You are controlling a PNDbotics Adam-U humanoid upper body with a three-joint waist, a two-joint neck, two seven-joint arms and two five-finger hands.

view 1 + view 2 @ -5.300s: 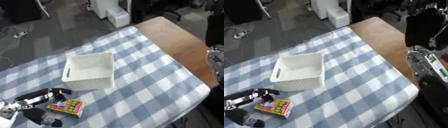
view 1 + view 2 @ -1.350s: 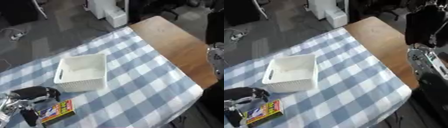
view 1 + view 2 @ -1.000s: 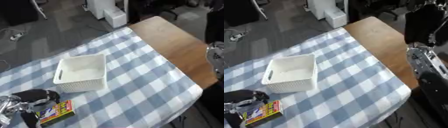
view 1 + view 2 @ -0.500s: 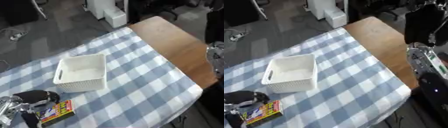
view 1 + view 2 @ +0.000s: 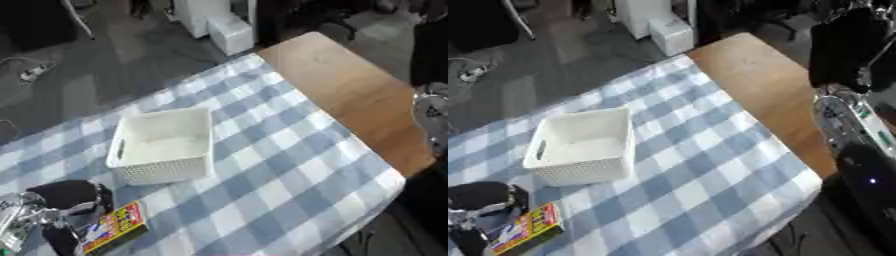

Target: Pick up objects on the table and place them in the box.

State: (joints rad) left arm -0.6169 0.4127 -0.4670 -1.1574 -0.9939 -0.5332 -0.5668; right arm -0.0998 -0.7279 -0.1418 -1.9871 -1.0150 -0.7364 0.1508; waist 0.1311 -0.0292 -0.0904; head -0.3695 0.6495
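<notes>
We saw the flat yellow-and-red printed packet (image 5: 116,228) lying on the blue-and-white checked tablecloth (image 5: 289,165) near the front-left edge, directly under our black left hand (image 5: 66,200). Whether its fingers were curled or touching the packet, we could not tell. The white perforated plastic box (image 5: 166,145) stood just beyond, with open cloth to its right.

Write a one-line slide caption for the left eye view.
Robot's left hand at a colourful flat packet on the checkered cloth, near the empty white basket.
</notes>
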